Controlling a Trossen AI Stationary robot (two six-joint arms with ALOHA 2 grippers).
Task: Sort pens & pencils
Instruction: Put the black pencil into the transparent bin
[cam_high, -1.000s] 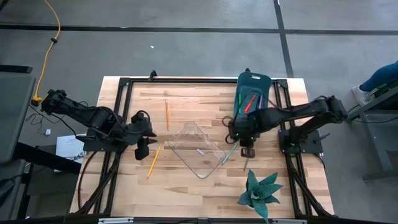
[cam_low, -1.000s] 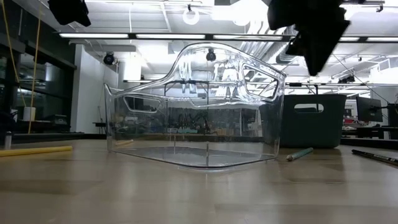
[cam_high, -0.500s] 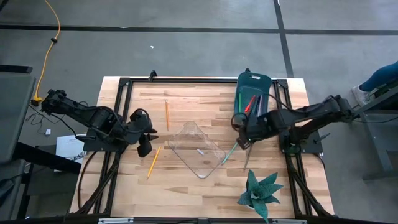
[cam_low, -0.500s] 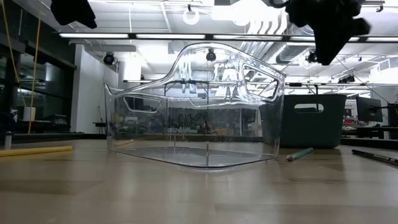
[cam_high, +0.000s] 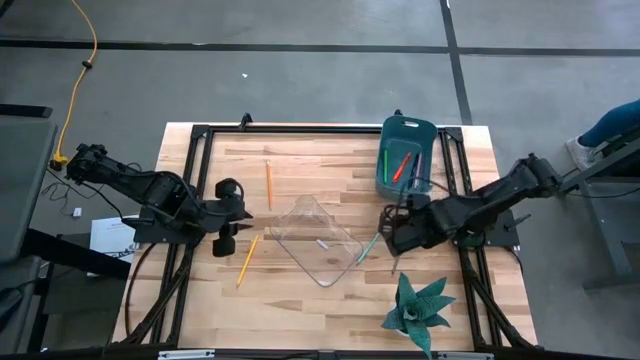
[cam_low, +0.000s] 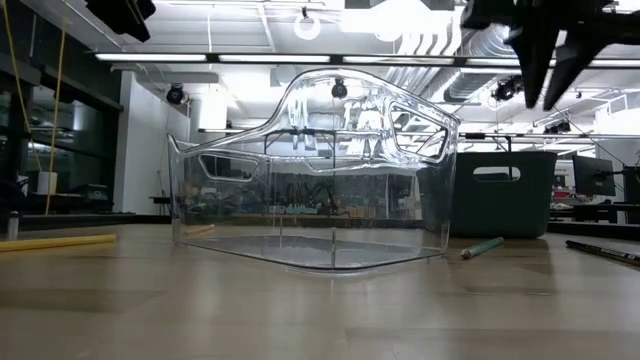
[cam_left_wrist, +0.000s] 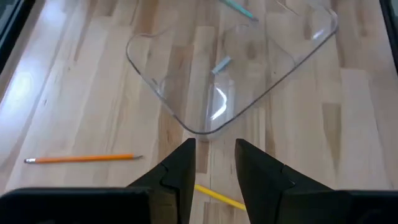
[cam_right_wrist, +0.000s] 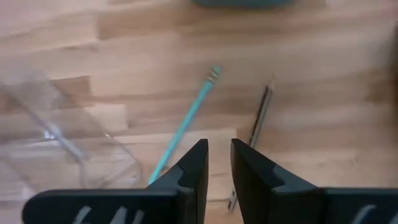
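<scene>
Two yellow pencils lie flat on the table (cam_high: 268, 183) (cam_high: 246, 258). A teal-blue pencil (cam_high: 368, 245) lies beside the clear container (cam_high: 315, 240), and a dark pen (cam_high: 396, 264) lies just right of it. A red-orange pen (cam_high: 403, 165) and a green pen (cam_high: 385, 165) lie in the teal bin (cam_high: 428, 130). My right gripper (cam_right_wrist: 219, 165) hovers open above the teal-blue pencil (cam_right_wrist: 186, 121) and the dark pen (cam_right_wrist: 260, 121). My left gripper (cam_left_wrist: 214, 171) hovers open left of the container, over one yellow pencil (cam_left_wrist: 214, 194).
A teal artificial plant (cam_high: 415, 305) stands near the table's near right corner. The clear container (cam_low: 310, 180) sits mid-table, with the teal bin (cam_low: 490, 195) behind it to the right. Black frame rails run along the left and right table edges.
My right arm has drawn back from over the teal bin toward the table's right, leaving the whole bin in sight. In the low view its gripper has shifted right, and its two fingers now show apart.
</scene>
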